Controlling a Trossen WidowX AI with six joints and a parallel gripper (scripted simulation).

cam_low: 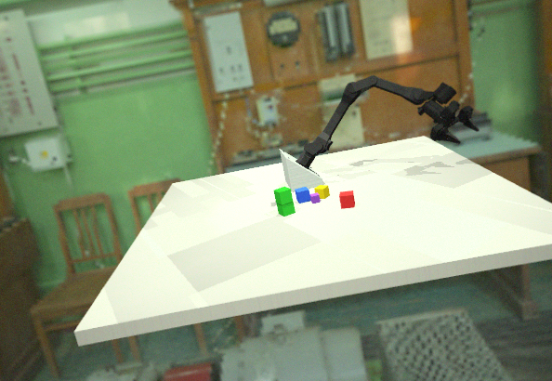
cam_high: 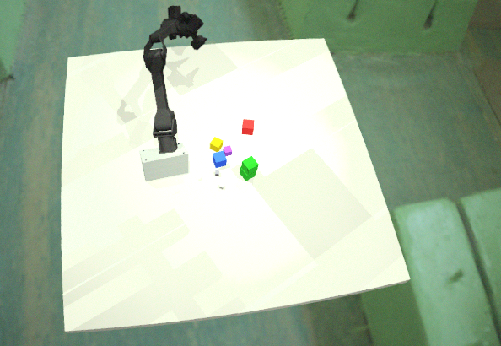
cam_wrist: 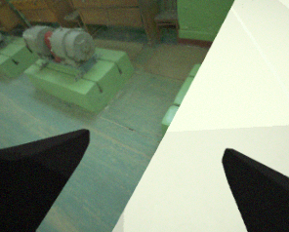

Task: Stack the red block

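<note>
The red block (cam_high: 248,127) (cam_low: 347,199) lies alone on the white table (cam_high: 295,218) (cam_low: 372,255) (cam_wrist: 244,78). The green tower (cam_high: 249,168) (cam_low: 283,201), two green cubes stacked, stands in front of it. My gripper (cam_high: 198,41) (cam_low: 457,131) (cam_wrist: 155,145) is open and empty, held high over the far edge of the table, well away from both. In the wrist view its two dark fingertips, the table edge and the floor show; none of the table's blocks are in that view.
A yellow block (cam_high: 216,143) (cam_low: 322,191), a small purple block (cam_high: 228,150) (cam_low: 315,198) and a blue block (cam_high: 219,159) (cam_low: 302,194) lie clustered between the arm's white base (cam_high: 164,164) (cam_low: 299,176) and the tower. Green machine blocks (cam_wrist: 83,83) stand on the floor beyond the table.
</note>
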